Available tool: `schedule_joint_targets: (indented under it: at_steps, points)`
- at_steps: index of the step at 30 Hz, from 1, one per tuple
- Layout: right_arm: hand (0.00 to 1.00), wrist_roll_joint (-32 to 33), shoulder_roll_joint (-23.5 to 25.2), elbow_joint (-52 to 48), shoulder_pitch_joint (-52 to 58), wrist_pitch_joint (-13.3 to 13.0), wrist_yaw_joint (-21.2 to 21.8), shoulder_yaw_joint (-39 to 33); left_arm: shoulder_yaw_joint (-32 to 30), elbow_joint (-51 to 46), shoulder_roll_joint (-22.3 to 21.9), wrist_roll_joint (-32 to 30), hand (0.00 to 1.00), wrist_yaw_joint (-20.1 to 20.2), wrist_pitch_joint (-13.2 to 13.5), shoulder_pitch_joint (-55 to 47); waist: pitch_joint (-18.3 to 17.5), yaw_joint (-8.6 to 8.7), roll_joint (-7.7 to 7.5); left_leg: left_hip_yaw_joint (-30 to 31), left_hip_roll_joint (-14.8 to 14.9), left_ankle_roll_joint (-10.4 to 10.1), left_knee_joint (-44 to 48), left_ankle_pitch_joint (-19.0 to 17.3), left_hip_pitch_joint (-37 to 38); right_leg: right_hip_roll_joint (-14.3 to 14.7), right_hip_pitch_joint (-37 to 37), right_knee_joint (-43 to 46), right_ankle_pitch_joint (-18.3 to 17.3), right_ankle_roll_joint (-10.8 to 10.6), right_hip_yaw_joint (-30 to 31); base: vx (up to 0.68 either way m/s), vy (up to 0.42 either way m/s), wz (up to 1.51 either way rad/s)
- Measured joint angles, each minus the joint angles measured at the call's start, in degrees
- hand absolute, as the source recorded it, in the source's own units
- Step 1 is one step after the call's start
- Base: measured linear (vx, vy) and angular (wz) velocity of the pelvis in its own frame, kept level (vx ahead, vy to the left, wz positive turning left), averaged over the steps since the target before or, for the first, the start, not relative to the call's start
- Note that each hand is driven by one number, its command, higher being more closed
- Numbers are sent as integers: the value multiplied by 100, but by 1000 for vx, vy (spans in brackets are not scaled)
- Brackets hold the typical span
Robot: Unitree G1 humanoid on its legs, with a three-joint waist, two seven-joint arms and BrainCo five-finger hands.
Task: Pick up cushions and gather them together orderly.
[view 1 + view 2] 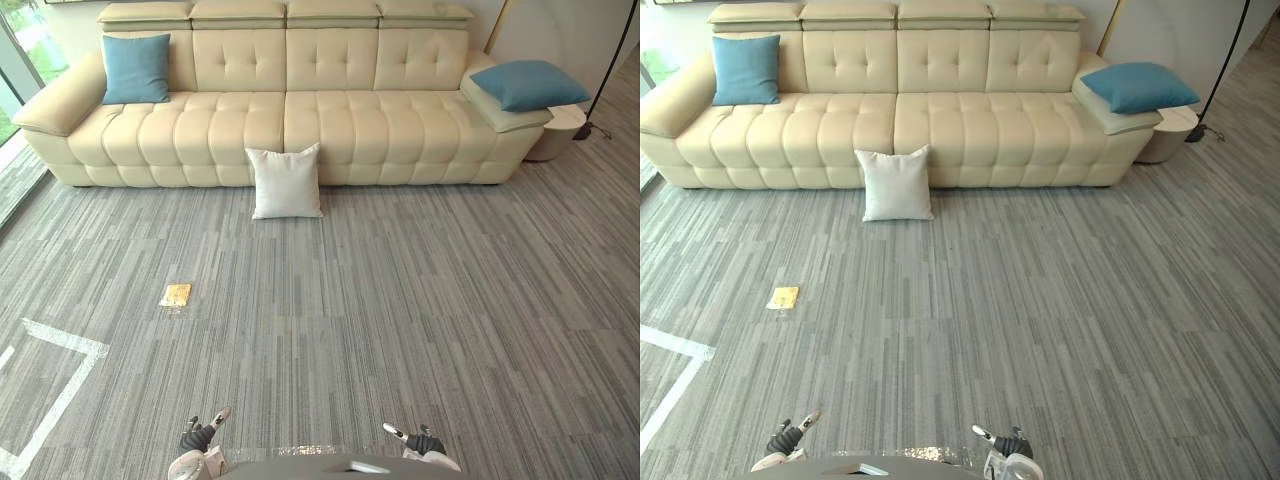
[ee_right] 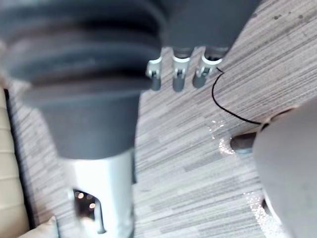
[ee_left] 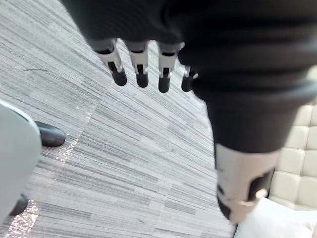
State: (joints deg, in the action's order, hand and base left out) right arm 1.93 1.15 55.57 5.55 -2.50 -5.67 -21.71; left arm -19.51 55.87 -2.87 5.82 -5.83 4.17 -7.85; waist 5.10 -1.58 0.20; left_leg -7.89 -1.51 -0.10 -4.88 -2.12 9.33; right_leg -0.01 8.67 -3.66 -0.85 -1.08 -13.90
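Item, cream tufted sofa point(image 1: 330, 120), standing on the far side of a grey striped carpet point(image 1: 400, 320); white cushion point(image 1: 286, 182), upright on the carpet, leaning against the sofa's front near its middle; first blue cushion point(image 1: 136, 68), upright on the seat at the sofa's left end, propped against the backrest; second blue cushion point(image 1: 528, 84), lying flat on the right armrest; the three cushions well apart from one another; round pale side table point(image 1: 562, 128) just beside the right armrest, dark lamp pole point(image 1: 612, 62) next to it; small yellow object point(image 1: 176, 295) flat on the carpet, left of centre; white tape lines point(image 1: 62, 342) on the carpet at the near left; left hand point(image 1: 200, 436) low at the near edge, fingers point(image 3: 141, 67) straight and apart, holding nothing; right hand point(image 1: 424, 442) likewise low and near, fingers point(image 2: 178, 74) relaxed, unclenched, holding nothing; both hands well apart from every cushion.
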Motion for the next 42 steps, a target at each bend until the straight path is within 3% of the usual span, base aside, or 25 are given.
schedule_joint_targets:
  at_steps: [13, 18, 19, 20, 22, 23, 24, 26, 28, 32, 34, 35, 36, 37, 38, 39, 40, 42]
  points:
    - [0, 3, -74, 150, -234, 7, -78, -102, 223, 98, 80, -51, 0, -1, -12, 209, 251, 7, 59, 64, 12, -61, 9, 95, -367, 12, -294, -11, -15, 49, -165, -17, -19, 6]
    - [0, 86, -37, -76, -246, 2, -97, -107, 229, 73, 132, -55, 0, -9, -42, 331, 412, 9, 20, 53, 74, -152, 42, 148, -580, -96, -796, 852, -516, 129, -377, -29, -30, 22]
    - [0, 114, -8, -132, -255, -3, -103, -108, 233, 55, 156, -55, 0, -13, -47, 355, 440, 14, -27, -37, 82, -249, 174, 49, -664, -181, -952, 1147, -679, 146, -397, -19, -28, 19]
    - [0, 116, 23, -201, -250, -2, -106, -108, 244, 31, 177, -55, 0, -16, -49, 388, 480, 13, -74, -189, 104, -332, 449, -137, -766, -247, -1060, 1367, -797, 151, -404, 6, -58, 15]
    - [0, 124, 84, -360, -246, -12, -109, -102, 289, -119, 212, -75, 0, -27, -56, 419, 642, 0, -135, -684, 283, -265, 1340, -524, -1067, -376, -1188, 1893, -1122, 175, -405, 20, -70, 11]
    - [0, 240, 86, -480, -183, -13, -110, -33, 292, -159, 220, -142, 0, -26, -56, 444, 666, 14, -123, -847, 450, -205, 2259, -853, -1426, -400, -1216, 2142, -1353, 168, -425, 14, -52, 8]
    - [0, 264, 85, -516, -159, -17, -111, 4, 291, -193, 218, -147, 0, -26, -57, 442, 675, 9, -121, -870, 528, -210, 2666, -945, -1585, -402, -1221, 2213, -1421, 168, -430, 52, -61, 14]
    - [0, 345, 55, -535, -152, -37, -122, 97, 278, -427, 200, -137, 0, -26, -57, 448, 783, 1, -96, -895, 854, -154, 4381, -862, -2232, -404, -1000, 2279, -1577, 167, -475, 108, -5, 8]
    - [0, 410, 35, -587, -177, -45, -139, 130, 288, -542, 213, -107, 0, -26, -56, 467, 883, -9, -93, -918, 1103, -90, 5306, -912, -2662, -413, -739, 2231, -1730, 222, -541, 170, 54, 14]
    - [0, 511, 24, -666, -180, -32, -268, 265, 302, -677, 222, 92, 0, -53, -37, 495, 908, -47, -102, -970, 1256, -136, 4655, -1128, -3282, -557, -372, 1921, -1867, 49, -579, 283, 108, 8]
    - [0, 545, 55, -751, -195, -24, -308, 367, 293, -753, 213, 149, 0, -101, -26, 496, 926, -91, -132, -987, 1185, -264, 3960, -1014, -3502, -662, -159, 1683, -1858, -60, -579, 478, 227, -6]
    - [0, 547, 74, -746, -306, -26, -314, 360, 291, -807, 178, 209, 0, -128, 6, 511, 930, -171, -140, -1004, 1093, -323, 3026, -618, -3661, -787, 145, 1351, -1827, -301, -550, 533, 292, -24]
    - [0, 547, 78, -740, -345, -26, -315, 354, 291, -806, 169, 230, 0, -135, 12, 508, 925, -195, -133, -1012, 1057, -290, 2701, -345, -3672, -813, 250, 1258, -1825, -304, -510, 576, 328, -39]
    - [0, 547, 107, -726, -351, -25, -316, 351, 283, -808, 174, 288, 0, -137, 28, 519, 931, -241, -191, -1012, 1000, -201, 2652, 256, -3585, -907, 361, 1162, -1822, -296, -338, 609, 326, -36]
    - [0, 546, 214, -735, -567, -38, -298, 350, 269, -790, 250, 293, 0, -143, 43, 642, 926, -235, -356, -1147, 873, 143, 2948, -33, -3632, -1038, 336, 1048, -1494, 0, 84, 626, 337, -31]
    - [0, 546, 257, -734, -612, -39, -300, 338, 251, -789, 254, 297, 0, -143, 48, 638, 928, -234, -373, -1147, 894, 175, 3067, -147, -3668, -1037, 328, 1035, -1358, 23, 178, 762, 402, -20]
    - [0, 542, 250, -690, -645, -43, -247, 382, 158, -804, 271, 424, 0, -124, 78, 652, 927, -255, -466, -1140, 941, 319, 3512, -345, -3707, -1120, 367, 976, -918, -30, 460, 520, 272, -15]
    - [0, 528, 275, -658, -643, -47, -237, 293, 140, -817, 398, 522, 0, -126, 114, 651, 911, -323, -628, -1110, 967, 471, 4206, -442, -3739, -1253, 525, 1066, -476, -84, 638, 475, 196, -34]
